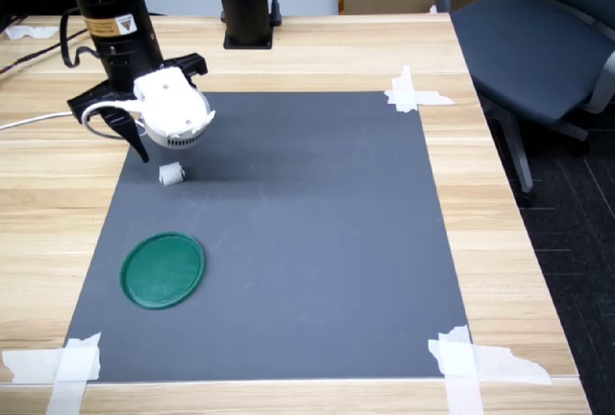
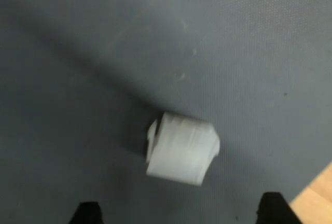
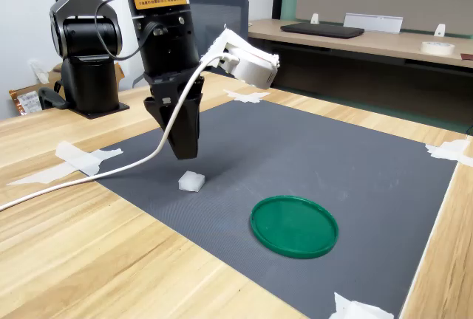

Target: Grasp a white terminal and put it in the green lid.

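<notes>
Grasp not yet made: terminal on the mat, lid empty.

One white terminal (image 1: 172, 175) lies loose on the dark mat (image 1: 317, 213), nothing gripping it. The gripper (image 3: 184, 149) hangs just above it; in the wrist view the terminal (image 2: 180, 147) sits between two dark fingers (image 2: 86, 212), parted wider than the block and holding nothing. One green lid (image 1: 163, 270) lies near the terminal on the same mat, nearer the camera in the first exterior view, with nothing in it. Judged outstanding: closing on the block, lifting, carrying and placing. Count: one terminal, one lid, one arm, four taped mat corners (image 1: 415, 91) on the desk (image 1: 317, 45).
</notes>
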You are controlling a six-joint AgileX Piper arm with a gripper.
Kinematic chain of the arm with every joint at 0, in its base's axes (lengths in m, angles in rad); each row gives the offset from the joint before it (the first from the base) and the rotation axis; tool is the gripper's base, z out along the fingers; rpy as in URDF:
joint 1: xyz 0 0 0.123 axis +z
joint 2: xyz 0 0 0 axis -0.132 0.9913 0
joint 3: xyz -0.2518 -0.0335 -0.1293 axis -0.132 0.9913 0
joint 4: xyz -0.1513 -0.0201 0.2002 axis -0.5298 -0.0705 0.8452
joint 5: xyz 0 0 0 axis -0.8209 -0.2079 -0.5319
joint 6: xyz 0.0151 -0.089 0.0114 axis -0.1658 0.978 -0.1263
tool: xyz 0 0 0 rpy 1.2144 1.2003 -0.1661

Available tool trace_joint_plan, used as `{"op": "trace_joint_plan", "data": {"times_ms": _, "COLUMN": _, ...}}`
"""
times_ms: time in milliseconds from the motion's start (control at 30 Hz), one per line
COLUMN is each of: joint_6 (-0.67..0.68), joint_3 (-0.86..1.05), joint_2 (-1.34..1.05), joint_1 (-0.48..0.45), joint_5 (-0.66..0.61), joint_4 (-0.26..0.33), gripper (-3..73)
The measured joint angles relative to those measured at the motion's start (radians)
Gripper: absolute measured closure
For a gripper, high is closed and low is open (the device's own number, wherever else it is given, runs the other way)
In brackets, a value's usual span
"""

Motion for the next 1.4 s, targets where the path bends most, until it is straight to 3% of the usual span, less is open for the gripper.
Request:
{"op": "trace_joint_plan", "data": {"times_ms": 533, "joint_6": -0.018, "joint_3": 0.000, "joint_2": 0.127, "joint_1": 0.000, "joint_5": 0.049, "joint_4": 0.026, "gripper": 13.7}}
{"op": "trace_joint_plan", "data": {"times_ms": 667, "joint_6": -0.019, "joint_3": 0.000, "joint_2": 0.130, "joint_1": 0.000, "joint_5": 0.059, "joint_4": 0.028, "gripper": 24.3}}
{"op": "trace_joint_plan", "data": {"times_ms": 767, "joint_6": -0.019, "joint_3": 0.000, "joint_2": 0.131, "joint_1": 0.000, "joint_5": 0.070, "joint_4": 0.039, "gripper": 38.0}}
{"op": "trace_joint_plan", "data": {"times_ms": 800, "joint_6": -0.019, "joint_3": 0.000, "joint_2": 0.131, "joint_1": 0.000, "joint_5": 0.070, "joint_4": 0.040, "gripper": 39.5}}
{"op": "trace_joint_plan", "data": {"times_ms": 1100, "joint_6": -0.051, "joint_3": -0.051, "joint_2": 0.115, "joint_1": 0.000, "joint_5": 0.066, "joint_4": 0.066, "gripper": 39.2}}
{"op": "trace_joint_plan", "data": {"times_ms": 1400, "joint_6": -0.154, "joint_3": -0.318, "joint_2": 0.099, "joint_1": 0.000, "joint_5": -0.097, "joint_4": 0.089, "gripper": 39.2}}
